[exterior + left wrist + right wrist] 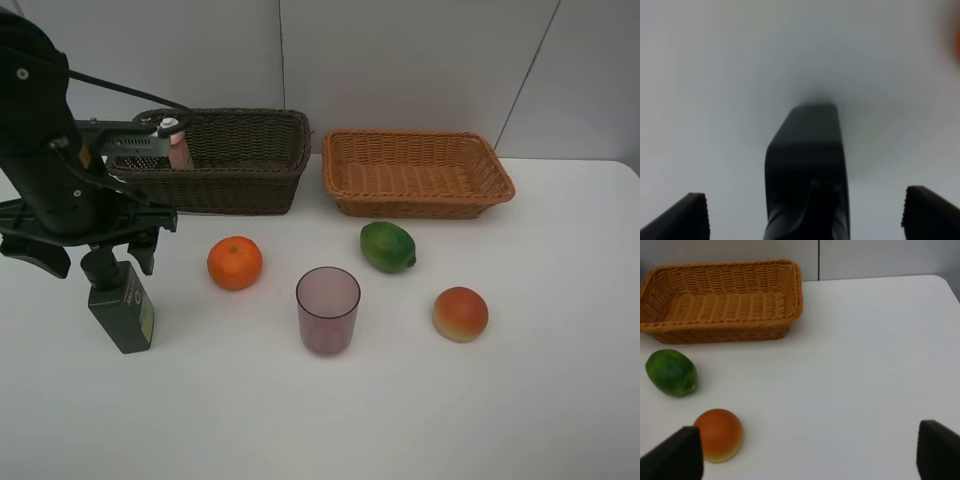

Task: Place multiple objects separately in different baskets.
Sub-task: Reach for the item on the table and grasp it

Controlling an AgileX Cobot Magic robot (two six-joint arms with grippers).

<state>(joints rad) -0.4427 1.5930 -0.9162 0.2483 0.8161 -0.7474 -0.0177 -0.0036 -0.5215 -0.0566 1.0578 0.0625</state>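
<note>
Green pump bottle [122,312] up front stands between the wide-apart fingers of the left gripper [97,258], purple cup [327,310] beside it, right gripper [807,440] spread apart too, and way back the pink bottle [179,150] sits in the dark basket [250,165], tan basket [415,172] next door.

Baskets: two. Dark brown basket [240,185], orange-tan basket [420,205].
Fruit: three. Orange [234,262], green fruit [387,246], red-orange fruit [460,313].
Bottles: two. Pink bottle [178,148], dark green pump bottle [122,305].
Cups: one. Purple cup [327,309].
Table [500,400]: one.
</note>
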